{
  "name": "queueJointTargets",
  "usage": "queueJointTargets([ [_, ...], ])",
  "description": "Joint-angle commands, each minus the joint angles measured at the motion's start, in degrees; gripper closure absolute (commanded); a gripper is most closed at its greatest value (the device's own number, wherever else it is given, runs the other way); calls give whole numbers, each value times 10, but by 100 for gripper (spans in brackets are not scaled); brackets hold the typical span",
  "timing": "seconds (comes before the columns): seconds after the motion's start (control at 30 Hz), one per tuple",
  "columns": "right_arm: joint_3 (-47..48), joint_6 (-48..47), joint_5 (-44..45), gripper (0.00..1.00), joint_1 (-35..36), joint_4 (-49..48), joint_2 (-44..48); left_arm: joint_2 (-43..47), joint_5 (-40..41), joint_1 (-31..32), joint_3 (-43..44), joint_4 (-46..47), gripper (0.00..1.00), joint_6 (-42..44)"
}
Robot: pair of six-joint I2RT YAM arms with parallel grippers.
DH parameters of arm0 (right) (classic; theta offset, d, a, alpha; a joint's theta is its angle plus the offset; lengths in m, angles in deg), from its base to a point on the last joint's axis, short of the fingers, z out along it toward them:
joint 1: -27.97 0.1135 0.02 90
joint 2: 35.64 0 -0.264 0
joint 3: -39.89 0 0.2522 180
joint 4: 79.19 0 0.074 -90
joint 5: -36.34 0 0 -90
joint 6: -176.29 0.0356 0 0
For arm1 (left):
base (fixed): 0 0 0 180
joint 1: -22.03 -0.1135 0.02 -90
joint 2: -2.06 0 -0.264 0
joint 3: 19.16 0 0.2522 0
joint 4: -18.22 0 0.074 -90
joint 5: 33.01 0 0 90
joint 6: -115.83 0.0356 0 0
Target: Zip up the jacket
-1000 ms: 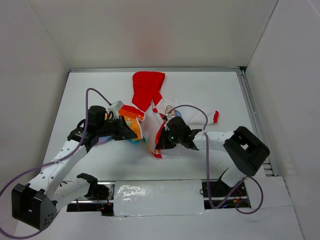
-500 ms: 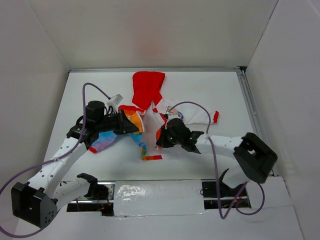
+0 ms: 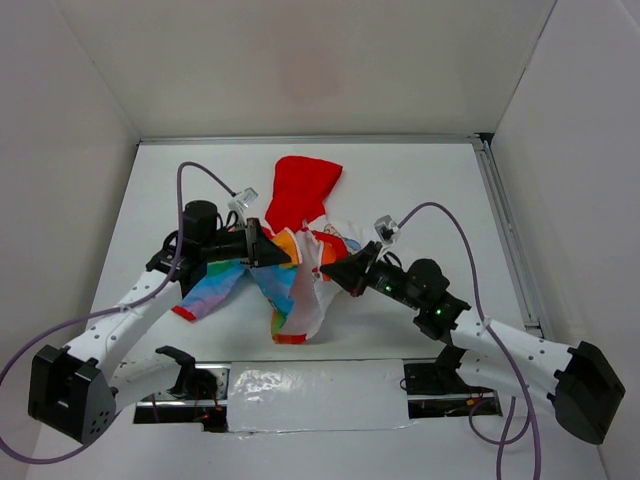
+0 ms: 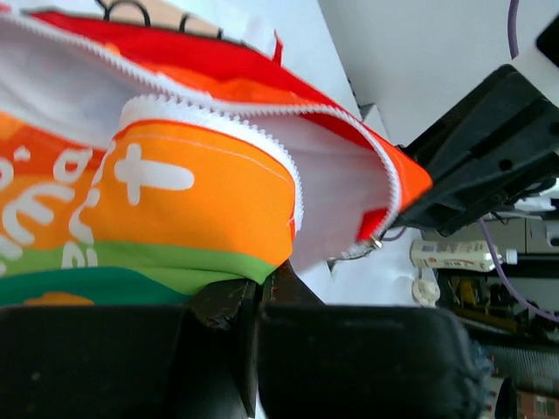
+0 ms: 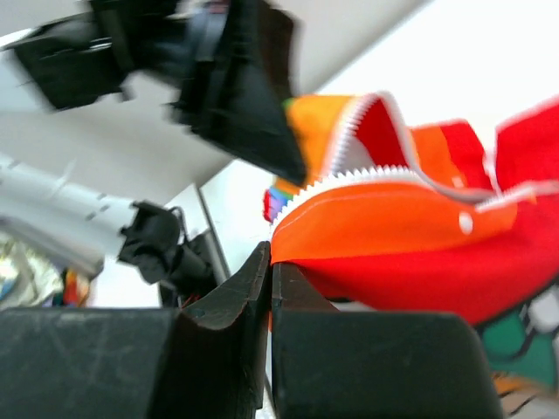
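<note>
Now the jacket (image 3: 290, 290) hangs lifted over mid-counter (image 3: 430, 180); a second ago only its right side lay low. The left claw (image 4: 258, 292) is clamped on one orange zipper edge and the right claw (image 5: 269, 262) on the opposing orange-red edge. The teeth are unjoined. Judgement: both edges are presented, so the zipper ends must next be aligned.

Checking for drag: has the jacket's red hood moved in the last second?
Yes. The jacket's hood has slid away from the table's back edge, toward the arms.
</note>
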Motion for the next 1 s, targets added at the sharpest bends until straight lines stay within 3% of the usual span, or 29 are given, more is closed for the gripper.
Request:
queueJointTargets([
  [0.0,-9,-62,-80,100,5,-87,42,-12,-49,13,36,87,100,2],
  [0.07,-9,-115,-73,100,17,-61,56,-25,-50,18,50,90,100,10],
  [0.13,-6,-125,2,100,22,-44,57,-35,-52,24,56,95,100,12],
  [0.27,-13,-97,77,100,22,-62,43,-34,-72,30,50,127,100,8],
  [0.3,-10,-77,112,100,22,-54,38,-28,-72,31,45,138,100,6],
  [0.33,1,-42,219,100,21,-31,35,-24,-66,32,44,139,100,5],
  [0.4,57,-4,312,100,18,92,11,-13,-50,37,42,137,100,5],
  [0.53,110,-22,200,94,3,148,-24,-10,-33,44,39,136,100,9],
  [0.63,143,4,174,100,2,185,-53,-22,-24,50,43,132,100,9],
  [0.77,109,-5,57,100,-14,121,-52,-33,-21,55,40,143,100,11],
  [0.97,81,-27,28,100,-16,82,-27,-35,8,56,45,137,100,12],
])
